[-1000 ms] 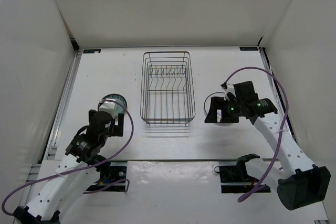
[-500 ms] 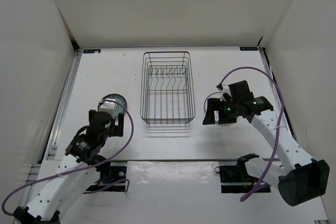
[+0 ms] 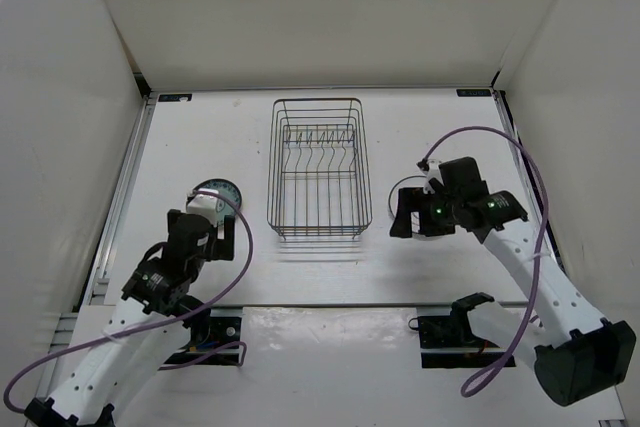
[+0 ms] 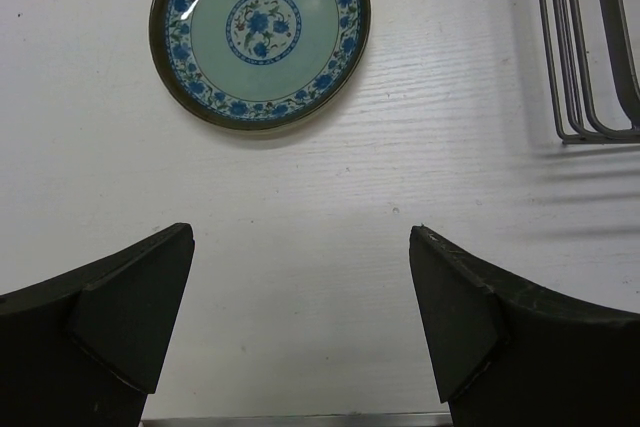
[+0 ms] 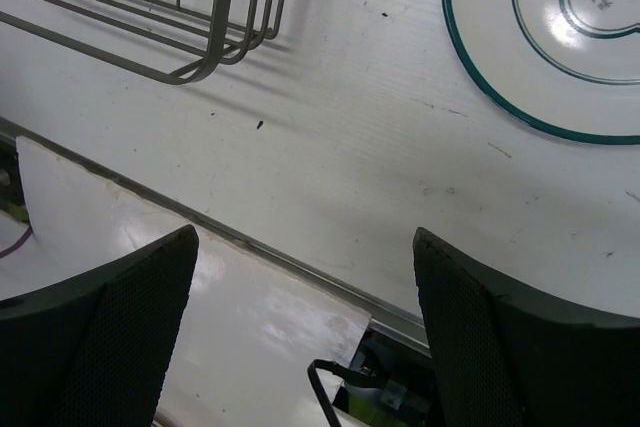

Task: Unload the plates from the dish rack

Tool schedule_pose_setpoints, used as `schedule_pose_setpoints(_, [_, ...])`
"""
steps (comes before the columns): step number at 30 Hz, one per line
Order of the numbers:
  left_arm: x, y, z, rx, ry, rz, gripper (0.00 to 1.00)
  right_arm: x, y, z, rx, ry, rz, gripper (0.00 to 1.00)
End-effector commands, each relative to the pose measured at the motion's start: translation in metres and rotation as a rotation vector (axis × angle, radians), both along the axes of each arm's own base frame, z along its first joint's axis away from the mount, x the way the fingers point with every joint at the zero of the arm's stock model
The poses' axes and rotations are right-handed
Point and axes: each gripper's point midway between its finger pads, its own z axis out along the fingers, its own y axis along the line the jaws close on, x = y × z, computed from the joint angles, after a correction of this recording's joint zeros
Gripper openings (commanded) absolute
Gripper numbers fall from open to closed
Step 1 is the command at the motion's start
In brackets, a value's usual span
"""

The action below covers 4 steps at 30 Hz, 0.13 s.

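Right pincer [image 5: 304,235] shifted slightly, hovering spread near white plate [image 5: 525,52].

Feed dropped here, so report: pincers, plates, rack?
Left pincer open, empty; right pincer same. Rack empty. Blue plate on table left of it, white plate right. Nothing blocking.

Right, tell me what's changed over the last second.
The right arm's elbow swung slightly outward toward the near right corner; the right claw stayed open near the green-rimmed plate. Nothing was grabbed or released. The left claw, blue flowered plate and rack kept their places.
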Motion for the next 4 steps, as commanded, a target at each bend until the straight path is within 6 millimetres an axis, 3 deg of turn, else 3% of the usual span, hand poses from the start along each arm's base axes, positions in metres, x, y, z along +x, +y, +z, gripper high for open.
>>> schedule_pose_setpoints(1, [0.0009,-0.0011,0.004,-0.015,-0.02,-0.004,1.0,0.0056,-0.0037,0.0054,-0.012,-0.068,-0.019,0.9])
schedule_pose_setpoints(4, [0.001,-0.0009,0.0058,-0.019,-0.03,-0.002,1.0,0.0064,-0.0125,0.0022,-0.058,-0.066,-0.044,0.9])
